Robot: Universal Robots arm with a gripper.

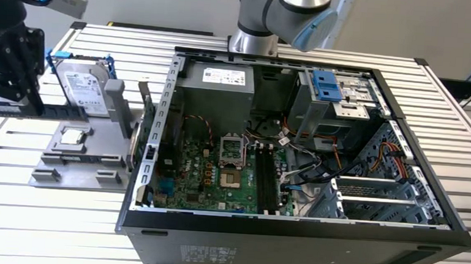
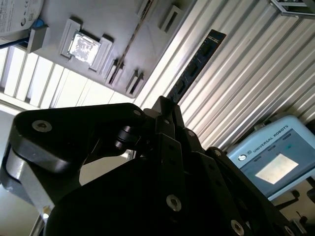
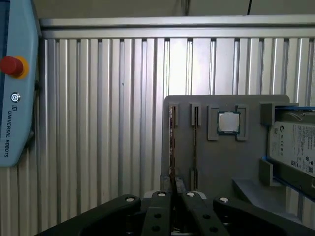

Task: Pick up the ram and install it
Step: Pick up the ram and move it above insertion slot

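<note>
Ram (image 1: 60,111) pinched level in the gripper (image 1: 34,104), jaws closed narrow on it, held above the slatted table (image 1: 50,219) at the exterior view's left, just beside the grey tray (image 1: 85,173). Off to the exterior view's right, open computer case (image 1: 294,246) with green motherboard (image 1: 208,179), well apart from the stick. In the second wrist view, ram jutting past the gripper's tip over the table slats, black chips along it. In the first wrist view, same stick edge-on, a thin line at the tray's rim; red button (image 3: 11,66) on a pale blue pendant (image 3: 15,113). In the tray, processor chip (image 3: 228,122); beside it, hard drive (image 3: 295,147) with a pale printed label (image 3: 298,140), wording left unread.
</note>
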